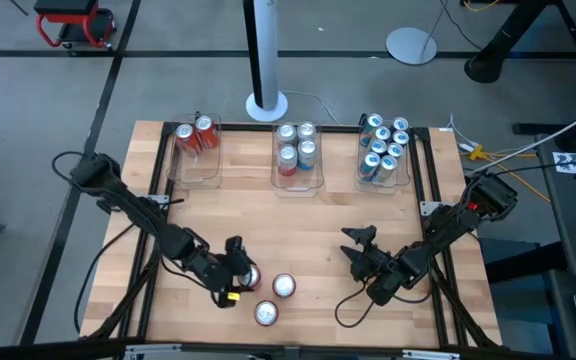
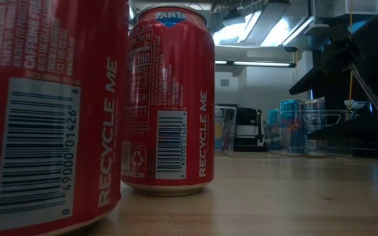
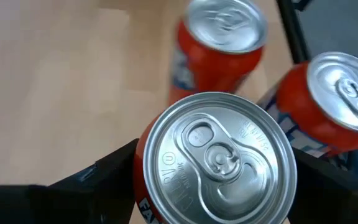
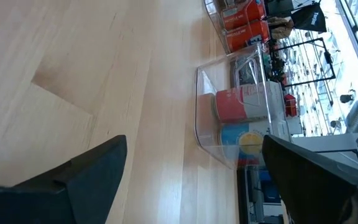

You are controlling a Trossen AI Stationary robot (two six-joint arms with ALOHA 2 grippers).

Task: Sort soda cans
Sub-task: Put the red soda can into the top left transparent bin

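The red metal soda can point(image 3: 213, 162) is held in the air near the table's front edge, between the left gripper's point(image 1: 238, 270) closed fingers. Two neighbour red cans point(image 3: 222, 46) risk being knocked. The right gripper point(image 1: 360, 250) is waiting open.

Grey floor point(image 1: 168, 70) surrounds the wooden table point(image 1: 308, 220); ceiling strip lights point(image 2: 258, 63) glow beyond

Nearest red can point(image 2: 44, 111) cut off by low view's edge; teal cans point(image 2: 294, 124) behind too small to count.
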